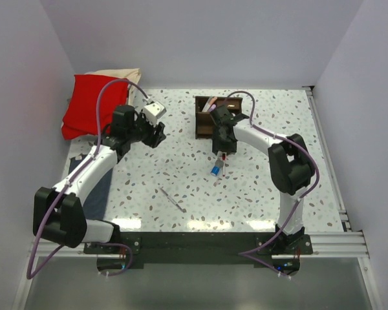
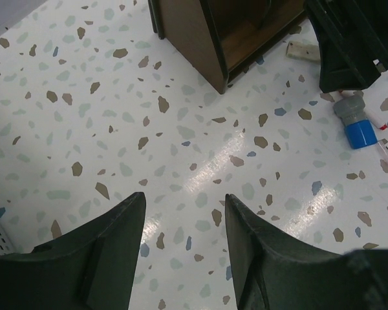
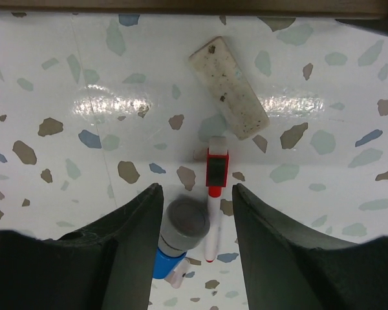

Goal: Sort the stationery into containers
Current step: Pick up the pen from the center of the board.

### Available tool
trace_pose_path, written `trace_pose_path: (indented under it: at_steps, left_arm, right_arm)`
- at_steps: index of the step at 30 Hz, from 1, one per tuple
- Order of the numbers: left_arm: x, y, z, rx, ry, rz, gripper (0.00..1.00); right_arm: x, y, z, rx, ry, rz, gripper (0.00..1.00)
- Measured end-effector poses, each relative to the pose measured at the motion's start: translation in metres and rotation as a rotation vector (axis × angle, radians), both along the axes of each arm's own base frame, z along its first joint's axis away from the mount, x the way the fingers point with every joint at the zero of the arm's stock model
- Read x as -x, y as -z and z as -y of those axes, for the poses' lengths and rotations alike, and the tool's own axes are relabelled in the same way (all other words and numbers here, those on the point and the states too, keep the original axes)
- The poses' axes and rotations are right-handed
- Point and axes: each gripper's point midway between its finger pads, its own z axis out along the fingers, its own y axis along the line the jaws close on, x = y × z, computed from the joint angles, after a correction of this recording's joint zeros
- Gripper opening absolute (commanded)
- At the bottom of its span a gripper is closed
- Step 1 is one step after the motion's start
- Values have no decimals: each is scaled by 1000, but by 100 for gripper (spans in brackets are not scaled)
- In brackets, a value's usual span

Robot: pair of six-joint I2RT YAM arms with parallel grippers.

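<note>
The speckled bench point(image 1: 174, 161) is carrying a wooden organizer point(image 1: 202, 124) toward 12 o'clock and a red cloth point(image 1: 90, 106) at 10 o'clock. A silvery pen point(image 1: 172, 199) is lying toward 6 o'clock, well apart from the rest. At the organizer's 6 o'clock side a white eraser point(image 3: 227, 87), a red-capped marker point(image 3: 215, 187) and a blue-and-grey cylinder point(image 3: 181, 234) are lying close together.

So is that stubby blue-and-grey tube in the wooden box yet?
Out. The stubby blue-and-grey tube sits on the speckled tabletop beside a red-capped white pen, outside the dark brown wooden box.
</note>
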Motion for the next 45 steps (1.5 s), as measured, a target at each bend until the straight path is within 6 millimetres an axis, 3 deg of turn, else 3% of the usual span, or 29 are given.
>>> trace_pose_path:
  at_steps: [5,18,25,34,45]
  left_arm:
    - [1,-11,-1,11,-1,33,57]
    - [5,-6,0,29,-4,15,57]
    - [4,-6,1,39,-8,13,57]
    - [2,-7,3,61,-13,8,57]
    - [3,-6,5,78,-12,-2,57]
  right_arm:
    - [2,3,2,-6,32,-8,51]
    - [13,25,8,18,50,-54,43]
    - [12,26,9,23,49,-50,41]
    - [8,26,10,39,46,-37,41]
    - [-10,25,4,42,33,-5,39]
